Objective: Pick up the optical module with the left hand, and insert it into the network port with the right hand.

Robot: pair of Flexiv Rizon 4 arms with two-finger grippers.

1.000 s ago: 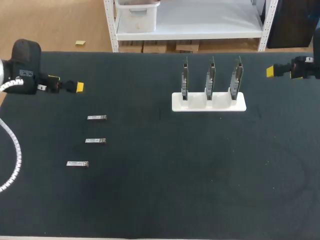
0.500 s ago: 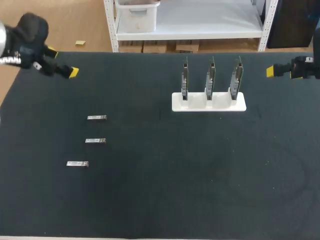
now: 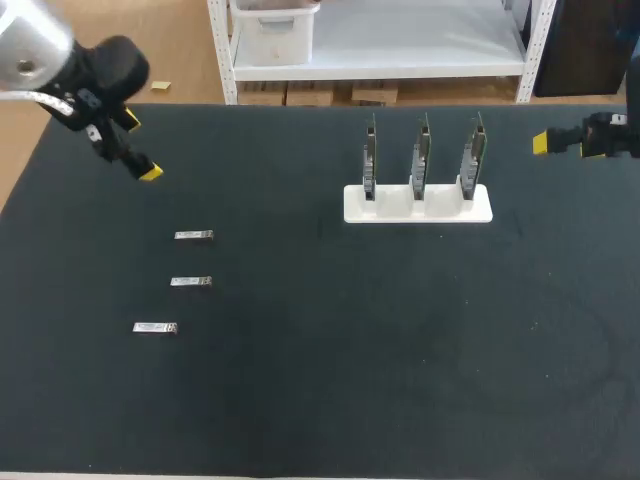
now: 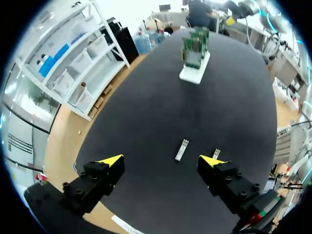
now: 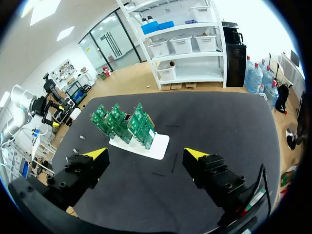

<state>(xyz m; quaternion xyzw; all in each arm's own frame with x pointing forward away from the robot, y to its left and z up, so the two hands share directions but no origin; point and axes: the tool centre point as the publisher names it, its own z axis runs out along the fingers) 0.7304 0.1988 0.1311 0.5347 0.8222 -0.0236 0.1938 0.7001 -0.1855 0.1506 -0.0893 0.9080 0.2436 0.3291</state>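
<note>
Your left gripper (image 3: 140,147) hangs spread wide, holding nothing, over the far left of the table (image 3: 400,350), near three optical modules (image 3: 190,282) lying in a row. Your right gripper (image 5: 146,153), equally wide, sits at the far right edge, near the white stand (image 3: 418,205) of network cards (image 3: 421,155).

Left arm (image 3: 30,45): silver-grey link, black wrist housing, small white label.
Right arm (image 3: 610,135): black housing.
Left gripper (image 4: 163,160) and right gripper (image 5: 146,153): black finger blocks with screws, yellow wedge tips.
</note>
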